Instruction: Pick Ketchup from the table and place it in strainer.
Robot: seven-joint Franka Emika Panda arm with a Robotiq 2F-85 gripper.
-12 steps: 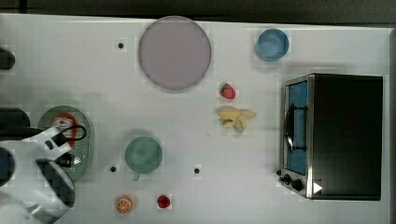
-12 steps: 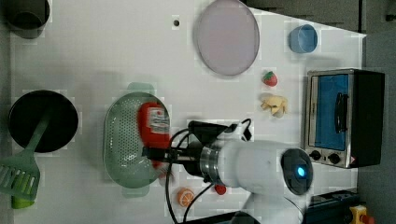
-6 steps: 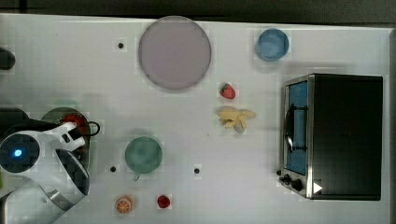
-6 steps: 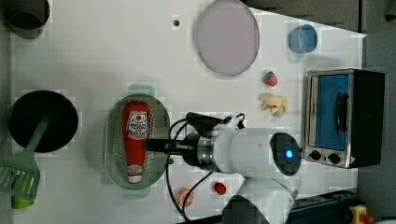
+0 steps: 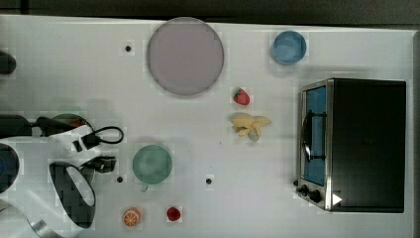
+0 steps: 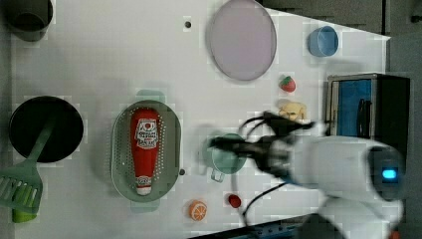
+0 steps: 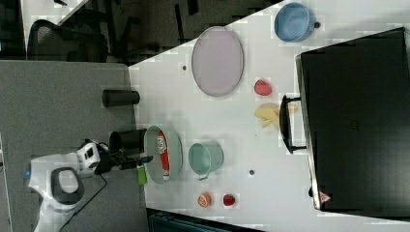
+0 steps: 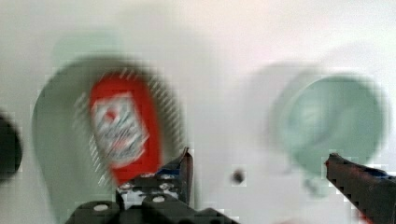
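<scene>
Left view: the ketchup bottle (image 6: 144, 147) lay lengthwise inside the pale green strainer (image 6: 121, 164), white cap toward the frame's lower edge, label facing up. The robot's gripper (image 6: 219, 143) hung over the round green cup (image 6: 225, 160) at the strainer's right in the left view, its 2 fingers spread wide and holding nothing. In the wrist view, the fingers (image 8: 183, 168) stood well apart, framing bare table between strainer and cup. A black pan (image 6: 46, 128) sat at the strainer's left in the left view, a green spatula (image 6: 22, 182) resting against it.
</scene>
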